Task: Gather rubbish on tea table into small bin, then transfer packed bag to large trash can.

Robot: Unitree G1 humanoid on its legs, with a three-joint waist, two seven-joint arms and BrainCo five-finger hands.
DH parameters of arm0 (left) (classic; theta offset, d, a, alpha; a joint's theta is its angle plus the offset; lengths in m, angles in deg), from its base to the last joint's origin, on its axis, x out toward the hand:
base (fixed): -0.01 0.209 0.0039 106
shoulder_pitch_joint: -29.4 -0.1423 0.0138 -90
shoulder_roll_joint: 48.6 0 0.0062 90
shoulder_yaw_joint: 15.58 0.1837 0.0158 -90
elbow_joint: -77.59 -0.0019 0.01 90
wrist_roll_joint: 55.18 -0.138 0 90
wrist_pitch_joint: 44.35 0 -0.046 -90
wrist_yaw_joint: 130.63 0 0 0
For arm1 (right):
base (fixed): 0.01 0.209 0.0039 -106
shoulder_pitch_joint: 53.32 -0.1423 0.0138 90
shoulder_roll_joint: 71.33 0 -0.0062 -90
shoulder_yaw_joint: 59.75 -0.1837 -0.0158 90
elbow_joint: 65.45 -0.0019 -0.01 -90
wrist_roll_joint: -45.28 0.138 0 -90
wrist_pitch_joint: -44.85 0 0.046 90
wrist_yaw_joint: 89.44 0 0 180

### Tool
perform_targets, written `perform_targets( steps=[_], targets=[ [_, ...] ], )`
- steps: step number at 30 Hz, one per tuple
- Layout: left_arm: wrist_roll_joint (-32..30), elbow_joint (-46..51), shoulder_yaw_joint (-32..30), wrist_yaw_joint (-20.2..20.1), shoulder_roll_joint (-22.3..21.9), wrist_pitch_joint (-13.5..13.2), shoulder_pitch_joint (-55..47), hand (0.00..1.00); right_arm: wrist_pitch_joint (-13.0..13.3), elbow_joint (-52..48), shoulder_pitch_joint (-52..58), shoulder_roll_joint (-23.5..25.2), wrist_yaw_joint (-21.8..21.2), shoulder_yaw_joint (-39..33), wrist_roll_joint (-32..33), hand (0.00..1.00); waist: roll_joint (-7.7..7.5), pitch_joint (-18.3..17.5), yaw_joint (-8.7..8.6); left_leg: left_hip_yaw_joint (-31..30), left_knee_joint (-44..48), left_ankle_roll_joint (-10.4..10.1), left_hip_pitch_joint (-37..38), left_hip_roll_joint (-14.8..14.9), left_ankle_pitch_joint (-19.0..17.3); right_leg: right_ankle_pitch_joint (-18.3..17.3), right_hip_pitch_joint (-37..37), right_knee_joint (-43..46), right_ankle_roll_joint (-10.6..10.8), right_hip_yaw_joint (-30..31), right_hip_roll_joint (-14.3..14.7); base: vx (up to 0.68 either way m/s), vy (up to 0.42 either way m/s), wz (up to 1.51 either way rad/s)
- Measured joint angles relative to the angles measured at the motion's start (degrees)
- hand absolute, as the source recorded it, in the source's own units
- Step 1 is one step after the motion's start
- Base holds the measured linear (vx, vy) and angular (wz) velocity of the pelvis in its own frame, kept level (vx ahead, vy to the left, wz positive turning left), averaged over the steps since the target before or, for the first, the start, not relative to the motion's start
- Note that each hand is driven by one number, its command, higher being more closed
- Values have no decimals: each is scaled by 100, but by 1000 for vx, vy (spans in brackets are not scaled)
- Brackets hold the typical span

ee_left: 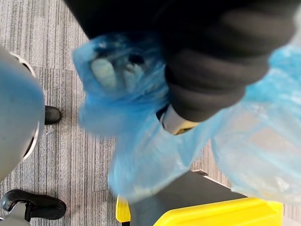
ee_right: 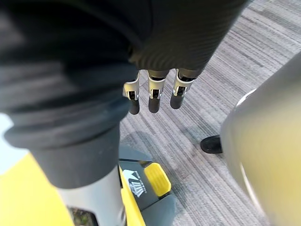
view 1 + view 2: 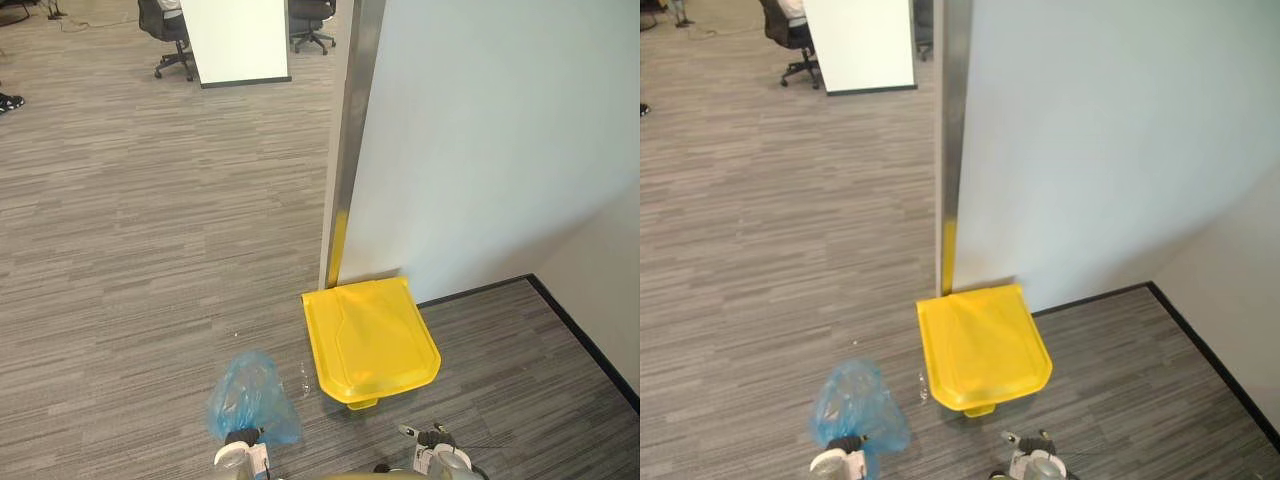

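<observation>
A large trash can with a shut yellow lid (image 3: 370,340) stands on the floor against the corner of a white wall. Just left of it hangs a packed blue plastic bag (image 3: 250,398), bunched at its top in my left hand (image 3: 243,452). In the left wrist view the blue bag (image 1: 141,155) wraps round my fingers (image 1: 113,70) and thumb, with the can's yellow edge (image 1: 216,214) below it. My right hand (image 3: 435,440) hangs in front of the can, holding nothing. Its fingers (image 2: 150,96) slant down over the can's yellow foot pedal (image 2: 157,179).
A metal pillar (image 3: 350,130) edges the white wall (image 3: 480,150) behind the can. A black skirting (image 3: 580,340) runs along the right wall. Office chairs (image 3: 165,30) and a white panel (image 3: 235,40) stand far back. A shoe (image 3: 8,101) shows at the far left.
</observation>
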Motion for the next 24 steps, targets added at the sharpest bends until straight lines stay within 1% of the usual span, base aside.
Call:
perform_targets(
  steps=[1, 2, 3, 4, 5, 6, 7, 8, 9, 10, 11, 12, 14, 16, 19, 21, 22, 24],
  targets=[
    [1, -1, -85, 0, -21, 1, 80, 100, 0, -41, -33, -36, 2, 32, 2, 0, 2, 118, -25, -33, -12, 170, 194, -30, -44, -36, -355, 1058, -29, -107, -120, -32, 26, 24],
    [1, 0, -113, 0, -32, 1, 106, 100, 1, -110, -18, -97, 1, 41, 5, 0, 6, 169, -26, -93, -13, 270, 291, -36, -101, -171, -632, 1517, -26, -120, -171, -4, -2, 26],
    [1, -2, -114, 5, -30, 0, 93, 100, 7, -149, 9, -122, 5, 71, 2, 0, 24, 167, -30, -182, -26, 471, 377, -18, -234, -414, -822, 1791, -16, -122, -177, 33, -32, 21],
    [0, 0, -148, 5, -8, -20, 117, 100, -5, -182, -1, -101, 3, 102, 3, 0, -57, 207, -3, -238, -57, 538, 485, -43, -445, -545, -1118, 1734, -49, -244, -181, 34, -57, 11],
    [0, -6, -153, 2, 38, -53, 143, 100, -10, -212, -84, -77, 8, 107, 4, 0, -127, 252, 20, -232, -55, 525, 483, -82, -528, -444, -1425, 1362, -89, -305, -141, 18, -66, 1],
    [0, -10, -154, 2, 50, -56, 153, 100, -10, -216, -93, -79, 11, 112, 4, 0, -147, 267, 19, -217, -31, 516, 478, -94, -537, -355, -1514, 1103, -95, -344, -107, 91, -117, 2],
    [1, -13, -162, 2, 51, -64, 165, 100, -16, -206, -94, -106, 27, 140, 4, 0, -147, 318, 0, -175, 62, 457, 489, -98, -589, -33, -1469, 605, -125, -441, -47, 207, -141, 8],
    [3, -5, -197, -3, 70, -87, 171, 100, -55, -190, -31, -92, 61, 135, 3, 0, -238, 291, 9, -172, 133, 363, 498, -163, -657, 186, -1217, 258, -93, -375, -52, 245, -136, -3],
    [7, -20, -227, -1, 45, -99, 222, 100, -65, -179, -76, -93, 68, 124, 0, 0, -212, 336, 50, -166, 182, 291, 527, -118, -726, 362, -1242, 323, -220, -345, -28, 224, -96, -16],
    [7, -19, -316, -10, -2, -102, 258, 100, -61, -176, -195, -110, 85, 81, 0, 0, -100, 440, 74, -138, 350, 237, 477, -52, -756, 324, -1285, 505, -328, -350, 3, 115, -47, -18],
    [7, -18, -320, -9, -45, -101, 274, 100, -59, -185, -218, -114, 94, 62, 0, 0, -88, 475, 54, -140, 408, 234, 472, -44, -754, 293, -1290, 564, -357, -346, 4, 173, -90, -10],
    [6, -8, -359, -6, -96, -105, 301, 100, -59, -188, -238, -134, 108, 30, 0, 0, -58, 513, 44, -149, 532, 228, 477, -6, -750, 161, -1286, 715, -393, -345, 5, 132, -81, -2],
    [5, -5, -363, -10, -119, -107, 319, 100, -59, -188, -234, -119, 127, 32, 0, 0, -70, 501, 61, -200, 650, 171, 483, 16, -711, 0, -1274, 876, -384, -345, -11, 159, -100, 6],
    [-1, 0, -297, -69, -144, -106, 335, 100, -60, -188, -212, -105, 129, 36, 0, 0, -88, 484, 61, -383, 714, 160, 476, 22, -703, -126, -1256, 984, -378, -401, -64, 124, -76, 17],
    [-73, 1, -283, -105, -166, -95, 315, 100, -75, -188, -176, -107, 127, 34, 1, 0, -63, 434, 62, -504, 717, 159, 489, 81, -702, -139, -1112, 871, -364, -539, -70, 62, -24, 24],
    [-119, 11, -272, -105, -162, -99, 256, 100, -81, -174, -100, -103, 126, 53, -4, 0, -77, 311, 59, -518, 698, 158, 486, 122, -702, -130, -1066, 765, -351, -606, -46, 39, 1, 15],
    [-118, 34, -261, -106, -152, -100, 218, 100, -83, -135, -68, -97, 119, 97, -7, 0, -98, 244, 87, -515, 689, 157, 486, 127, -702, -124, -1058, 745, -342, -606, -43, 99, 37, 1],
    [-175, 53, -174, -109, -170, -97, 157, 100, -91, -107, -10, -87, 88, 99, -7, 0, -83, 136, 77, -506, 676, 156, 499, 144, -702, 7, -934, 547, -289, -590, 16, 107, 60, -4]
  ],
)
